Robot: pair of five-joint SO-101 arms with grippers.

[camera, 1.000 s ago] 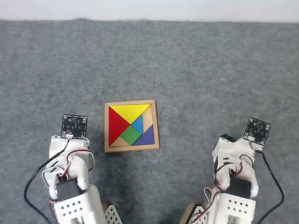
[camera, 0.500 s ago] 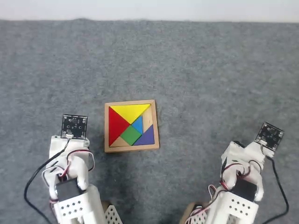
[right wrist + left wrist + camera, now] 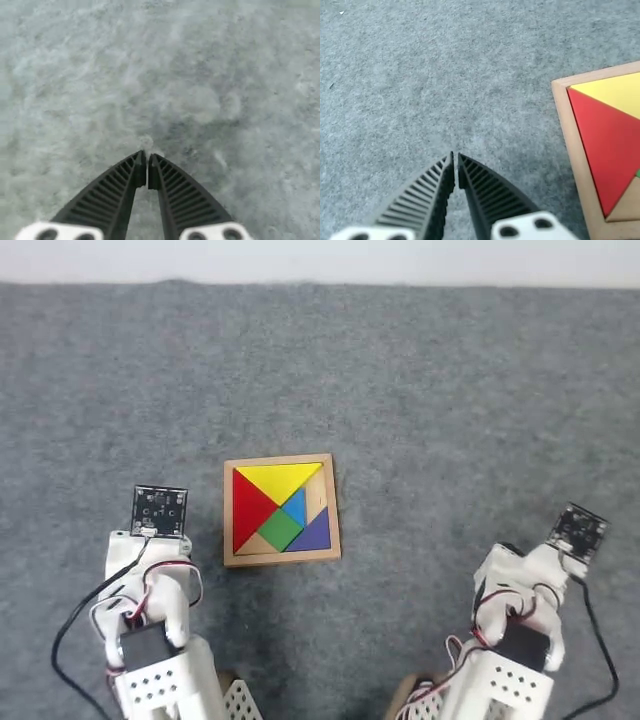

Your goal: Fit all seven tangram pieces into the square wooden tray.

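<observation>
High view: your tray (image 3: 281,559), pieces (image 3: 250,510) seated inside, lies mid-counter (image 3: 450,390).
Left wrist view: left claw (image 3: 455,160) clenched, empty; tray cut off at frame edge.
Right wrist view: right claw (image 3: 147,160) clenched, empty.

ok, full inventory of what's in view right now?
square wooden tray: 1, light wood, mid-mat, flat
yellow triangle: 1, yellow, in tray, far side
red triangle: 1, red, in tray, left side
blue triangle: 1, blue, tray centre
green square: 1, green, in tray, nearer the arms
purple triangle: 1, purple, tray's near right corner
unpainted pieces: 2, wood, in tray, by right rim and by near rim
grey mat: 1, grey, under everything
left arm: 1, white, left of tray
right arm: 1, white, farther right
left tool: 1, black, shut, over mat beside tray
right tool: 1, black, shut, over mat
</observation>
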